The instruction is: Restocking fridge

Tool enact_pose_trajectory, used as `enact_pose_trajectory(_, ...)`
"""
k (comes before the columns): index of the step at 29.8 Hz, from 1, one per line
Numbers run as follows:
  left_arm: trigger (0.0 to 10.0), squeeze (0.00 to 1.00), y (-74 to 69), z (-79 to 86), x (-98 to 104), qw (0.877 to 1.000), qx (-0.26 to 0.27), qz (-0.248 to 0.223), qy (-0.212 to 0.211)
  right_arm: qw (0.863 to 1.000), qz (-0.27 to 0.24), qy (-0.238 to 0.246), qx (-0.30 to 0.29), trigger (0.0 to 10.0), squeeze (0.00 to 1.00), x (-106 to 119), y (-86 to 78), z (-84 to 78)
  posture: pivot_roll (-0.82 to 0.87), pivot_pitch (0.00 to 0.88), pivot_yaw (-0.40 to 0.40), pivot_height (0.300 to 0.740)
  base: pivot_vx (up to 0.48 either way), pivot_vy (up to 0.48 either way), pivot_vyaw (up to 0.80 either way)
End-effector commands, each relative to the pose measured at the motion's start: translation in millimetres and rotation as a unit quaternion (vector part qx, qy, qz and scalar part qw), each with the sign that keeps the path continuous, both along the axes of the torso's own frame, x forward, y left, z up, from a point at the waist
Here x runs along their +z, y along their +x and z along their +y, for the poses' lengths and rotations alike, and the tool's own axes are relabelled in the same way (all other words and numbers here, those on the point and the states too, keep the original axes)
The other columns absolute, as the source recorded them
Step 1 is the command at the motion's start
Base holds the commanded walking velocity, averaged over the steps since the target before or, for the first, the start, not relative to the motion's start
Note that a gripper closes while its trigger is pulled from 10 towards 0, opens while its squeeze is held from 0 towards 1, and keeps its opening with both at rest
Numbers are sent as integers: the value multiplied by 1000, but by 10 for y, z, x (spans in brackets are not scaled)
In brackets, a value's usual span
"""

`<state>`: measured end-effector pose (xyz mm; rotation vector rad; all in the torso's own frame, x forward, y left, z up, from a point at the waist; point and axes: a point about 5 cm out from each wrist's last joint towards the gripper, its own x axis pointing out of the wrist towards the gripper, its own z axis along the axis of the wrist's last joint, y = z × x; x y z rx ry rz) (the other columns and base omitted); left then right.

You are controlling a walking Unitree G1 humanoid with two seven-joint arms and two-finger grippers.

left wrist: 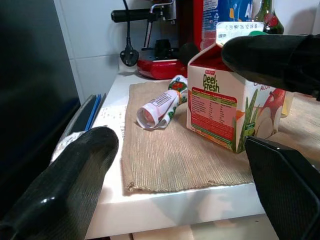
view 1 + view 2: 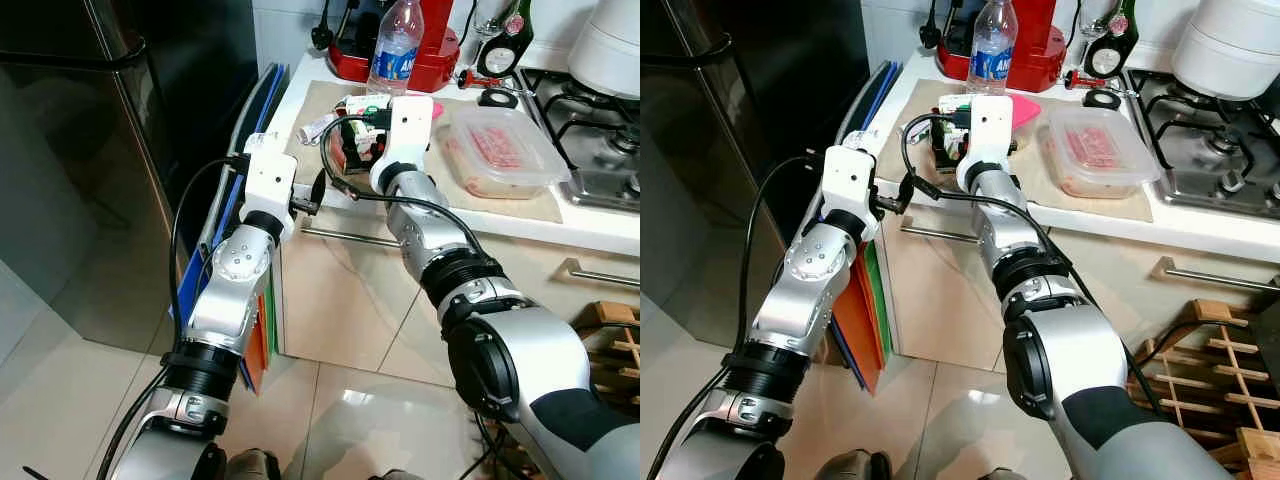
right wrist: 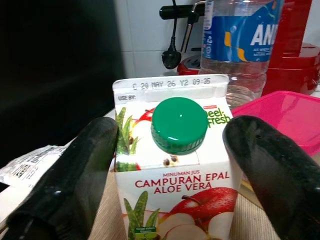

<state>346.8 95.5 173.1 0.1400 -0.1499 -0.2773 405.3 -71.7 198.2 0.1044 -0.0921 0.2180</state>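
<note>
Our right gripper (image 3: 170,165) at the juice carton (image 3: 172,165)
Its fingers spread wide astride it; our left gripper (image 1: 190,175) gapes beside the counter (image 1: 170,207)

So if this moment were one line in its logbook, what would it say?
right gripper: open, straddling juice carton on counter mat | left gripper: open, at counter edge | fridge: shut

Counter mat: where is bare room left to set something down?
Free: the mat front strip, between juice carton and counter edge. Crowded: behind the carton, with rolled packet, water bottle and lidded meat container to its right.
</note>
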Motion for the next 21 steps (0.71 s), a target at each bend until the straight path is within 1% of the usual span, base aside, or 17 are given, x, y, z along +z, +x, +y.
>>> enact_pose_trajectory(1,10000,0,-1,-30,15,1000,-3,-2,6,1000,28,1,1,0,0,-124,-19,-12,56,28,-25,740,0,0,0)
enact_pose_trajectory(21,10000,0,-4,-39,-12,1000,-3,3,11,1000,26,-3,17,0,0,-177,-52,38,57,32,-27,740,0,0,0)
